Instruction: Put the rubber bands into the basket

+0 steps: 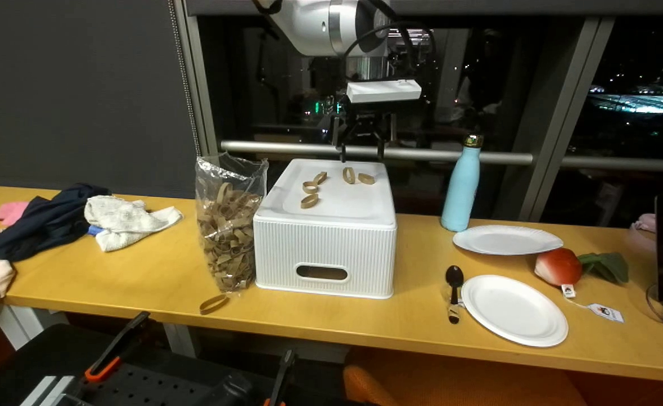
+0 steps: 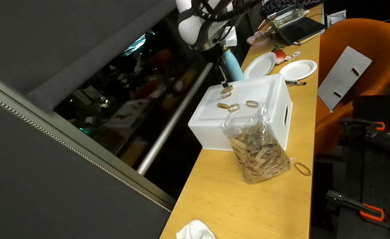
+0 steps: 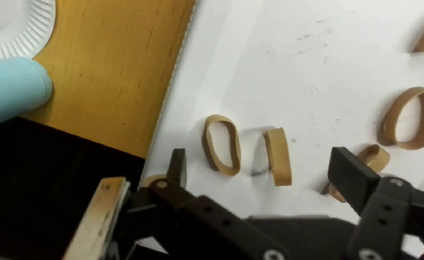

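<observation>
Hovering gripper (image 1: 362,152) is gaping, empty.
Five bands (image 3: 279,159) are remaining on box (image 1: 325,248), one on table (image 1: 156,276); left bag (image 1: 227,169) is holding many.

The gripper (image 1: 362,152) is showing mostly black, the block (image 1: 383,91) above it gleaming white. Below the gripper, the bands (image 3: 279,157) are displaying plain tan-brown. The box (image 1: 324,248) beneath it is showing white, its sides patterned with upright ribs, its top (image 3: 276,68) bearing faint grey smudges. Off to one side of the gripper, the bag (image 1: 228,237) is looking clear above, mottled tan-brown lower down. On the gripper's other side, the bottle (image 1: 462,189) is wearing pale blue. Farther from the gripper, the plates (image 1: 514,310) are shining white and the radish (image 1: 558,267) is blending red into white beside a green leaf (image 1: 605,267). The table (image 1: 139,270) below is showing yellow-brown with thin dark streaks.
</observation>
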Robot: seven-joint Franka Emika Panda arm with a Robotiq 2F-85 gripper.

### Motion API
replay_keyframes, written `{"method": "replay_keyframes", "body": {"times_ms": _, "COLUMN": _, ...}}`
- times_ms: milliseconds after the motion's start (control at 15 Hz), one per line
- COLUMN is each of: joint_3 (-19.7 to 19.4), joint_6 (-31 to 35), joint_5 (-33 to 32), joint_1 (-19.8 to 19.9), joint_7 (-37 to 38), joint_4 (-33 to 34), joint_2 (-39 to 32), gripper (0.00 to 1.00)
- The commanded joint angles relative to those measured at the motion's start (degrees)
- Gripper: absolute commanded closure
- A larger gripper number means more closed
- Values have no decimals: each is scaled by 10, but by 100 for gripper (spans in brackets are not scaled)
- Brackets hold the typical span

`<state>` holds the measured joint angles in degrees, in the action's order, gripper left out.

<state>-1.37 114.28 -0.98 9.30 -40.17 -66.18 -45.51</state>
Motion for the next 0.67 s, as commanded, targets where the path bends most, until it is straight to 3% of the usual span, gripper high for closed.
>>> {"method": "replay_keyframes", "body": {"times_ms": 0, "joint_3": 11, "joint_6": -19, "joint_5": -13, "joint_1": 0, "joint_7": 3, "joint_4": 22, "joint_2": -18, "gripper": 0}}
{"method": "replay_keyframes", "body": {"times_ms": 600, "joint_3": 12, "joint_6": 0, "joint_5": -15, "joint_1": 2, "joint_7": -5, "joint_4": 8, "joint_2": -34, "gripper": 0}}
